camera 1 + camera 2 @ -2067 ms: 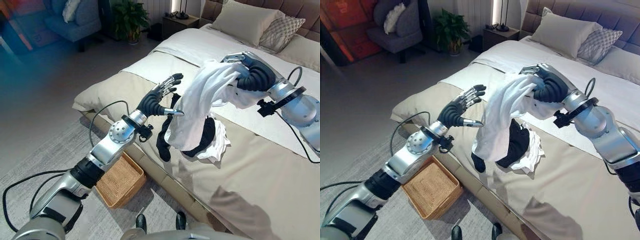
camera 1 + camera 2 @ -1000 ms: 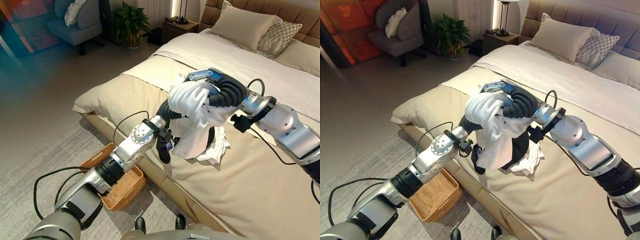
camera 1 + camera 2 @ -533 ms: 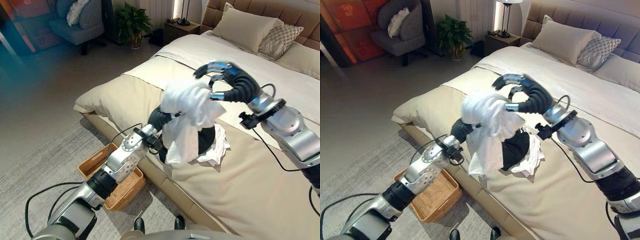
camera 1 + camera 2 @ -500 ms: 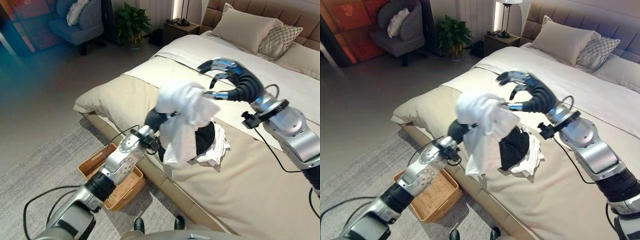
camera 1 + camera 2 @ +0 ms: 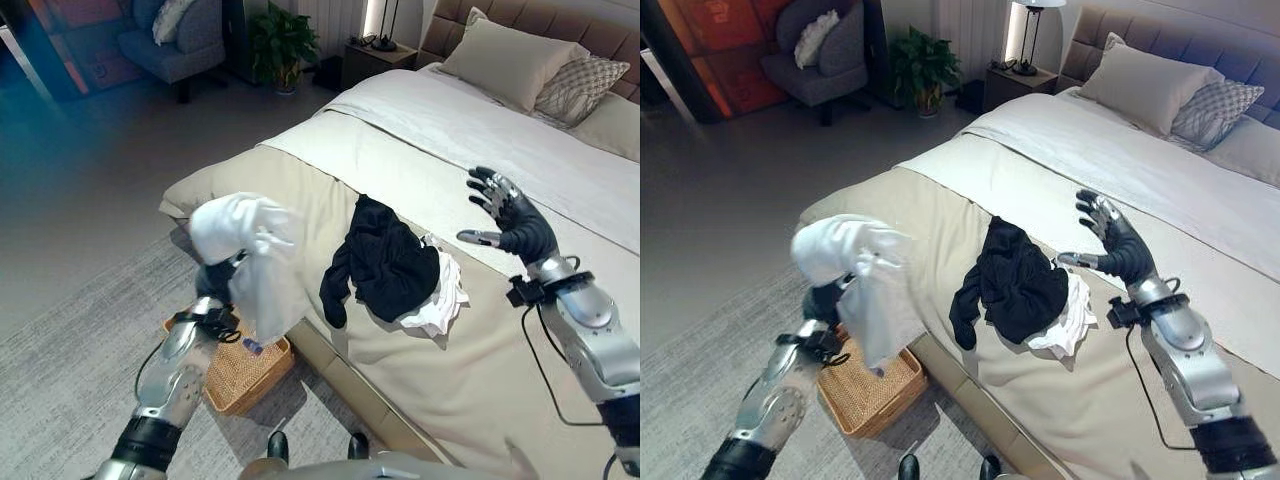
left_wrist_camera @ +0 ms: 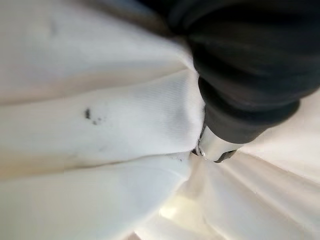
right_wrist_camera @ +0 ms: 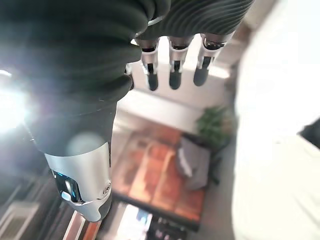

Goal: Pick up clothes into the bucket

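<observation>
Your left hand is at the near left, off the bed's corner, wrapped in a white garment that is bunched over it and hangs down past the wrist. The cloth hides the fingers, so you cannot tell from the head views how they sit; the left wrist view shows cloth pressed tight against the hand, which suggests a grip, though the fingers themselves are covered. The garment's lower edge hangs just above the wicker basket, which stands on the rug beside the bed frame, below your left forearm.

Your right hand is raised over the far right part of the bed with its fingers spread apart and straight, holding nothing.

Between the two hands, near the bed's near edge, a black garment lies crumpled on top of another white piece, well apart from the basket.
</observation>
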Tool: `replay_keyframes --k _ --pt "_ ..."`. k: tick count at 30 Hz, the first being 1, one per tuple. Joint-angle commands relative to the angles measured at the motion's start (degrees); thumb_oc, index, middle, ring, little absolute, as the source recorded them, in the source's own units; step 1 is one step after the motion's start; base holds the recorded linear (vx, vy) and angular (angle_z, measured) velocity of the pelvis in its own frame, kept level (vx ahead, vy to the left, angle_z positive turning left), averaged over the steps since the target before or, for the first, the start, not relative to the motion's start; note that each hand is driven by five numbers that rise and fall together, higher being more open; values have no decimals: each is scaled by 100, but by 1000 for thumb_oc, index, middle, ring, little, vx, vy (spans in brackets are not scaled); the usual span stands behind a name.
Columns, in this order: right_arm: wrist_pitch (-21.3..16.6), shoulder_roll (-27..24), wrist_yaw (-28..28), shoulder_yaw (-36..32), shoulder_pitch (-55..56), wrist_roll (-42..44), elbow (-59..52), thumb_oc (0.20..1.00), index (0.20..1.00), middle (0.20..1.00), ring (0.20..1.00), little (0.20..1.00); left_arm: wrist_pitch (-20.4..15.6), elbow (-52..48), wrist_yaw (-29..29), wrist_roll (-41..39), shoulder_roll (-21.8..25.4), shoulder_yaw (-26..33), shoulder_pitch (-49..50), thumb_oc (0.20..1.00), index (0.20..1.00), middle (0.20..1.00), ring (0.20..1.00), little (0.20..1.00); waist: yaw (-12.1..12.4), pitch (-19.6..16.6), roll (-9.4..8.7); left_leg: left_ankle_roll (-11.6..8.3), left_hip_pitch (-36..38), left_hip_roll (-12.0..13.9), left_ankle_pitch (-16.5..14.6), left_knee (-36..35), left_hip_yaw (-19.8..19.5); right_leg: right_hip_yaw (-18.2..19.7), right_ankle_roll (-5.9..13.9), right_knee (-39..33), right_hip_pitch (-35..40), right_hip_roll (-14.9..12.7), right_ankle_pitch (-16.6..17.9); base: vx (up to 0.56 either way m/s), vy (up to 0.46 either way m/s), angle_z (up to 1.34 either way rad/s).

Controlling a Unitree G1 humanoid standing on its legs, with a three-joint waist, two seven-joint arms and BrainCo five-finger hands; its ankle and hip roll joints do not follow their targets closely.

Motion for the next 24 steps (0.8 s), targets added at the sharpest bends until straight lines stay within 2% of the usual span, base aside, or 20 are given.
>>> replay_keyframes --k 1,3,7,9,10,13,17,18,22,23,24 --pt "-190 481 -211 -426 -7 -459 371 1000 1000 1000 1000 1000 -572 196 447 1052 116 595 -222 200 200 200 200 200 82 77 -119 157 -81 -163 -597 476 39 -113 448 431 -203 -535 -46 -66 25 0" --pt "-229 871 -354 -444 146 -599 788 1000 1000 1000 1000 1000 -639 513 733 1385 53 846 -262 200 200 200 200 200 62 225 -82 182 -260 -187 -618 622 20 -84 425 543 -358 -556 -61 -97 33 1" --pt "-400 1343 -554 -267 175 -778 1815 1000 1000 1000 1000 1000 -823 1112 1137 1788 70 1119 -499 200 200 200 200 200 -8 596 -1 234 -804 -257 -727 1152 38 49 364 935 -869 -614 -99 -149 62 -1" --pt "-438 1355 -624 17 202 -1199 2432 1000 1000 1000 1000 1000 -935 1419 1376 1853 143 1246 -678 200 200 200 200 200 -81 939 29 272 -1275 -242 -814 1637 86 182 323 1353 -1384 -655 -120 -197 91 -13" --pt "-451 1356 -626 24 183 -1199 2452 1000 1000 1000 1000 1000 -940 1428 1378 1854 145 1250 -687 200 200 200 200 200 -81 922 28 273 -1321 -239 -831 1676 91 190 323 1384 -1429 -655 -132 -159 70 -23" --pt "-464 1353 -665 267 176 -1409 3000 1000 1000 1000 1000 1000 -1009 1824 1630 1886 262 1238 -985 200 200 200 200 200 -140 1167 4 290 -1840 -203 -953 2193 102 282 273 1819 -1936 -705 -231 -95 29 -18" --pt "-482 1326 -827 534 161 -1690 3534 1000 1000 1000 1000 1000 -1068 2255 1976 1777 519 1157 -1488 200 200 200 200 200 -233 1402 -93 285 -2633 -167 -1065 2853 49 333 224 2319 -2669 -722 -337 -109 0 2" --pt "-514 1281 -938 625 157 -1792 3632 1000 1000 1000 1000 1000 -1100 2422 2150 1746 695 1101 -1764 200 200 200 200 200 -285 1556 -176 285 -3023 -144 -1106 3149 11 355 207 2508 -3000 -721 -365 -95 -14 12" --pt "-551 1266 -1101 663 118 -1735 3773 1000 1000 1000 1000 1000 -1140 2668 2415 1667 1029 968 -2253 200 200 200 200 200 -357 1734 -274 272 -3641 -105 -1173 3538 -27 356 201 2788 -3578 -711 -378 -72 -10 -1" --pt "-580 1256 -1171 644 121 -1713 3825 1000 1000 1000 1000 1000 -1140 2706 2506 1674 1189 914 -2443 200 200 200 200 200 -364 1781 -281 226 -3789 -62 -1380 3696 -93 382 253 2943 -3731 -672 -541 0 0 0" --pt "-603 1238 -1200 663 98 -1689 3818 1000 1000 1000 1000 1000 -1146 2798 2528 1627 1316 865 -2582 200 200 200 200 200 -372 1830 -308 217 -3944 -38 -1391 3783 -109 381 254 2980 -3860 -669 -538 16 -20 4"
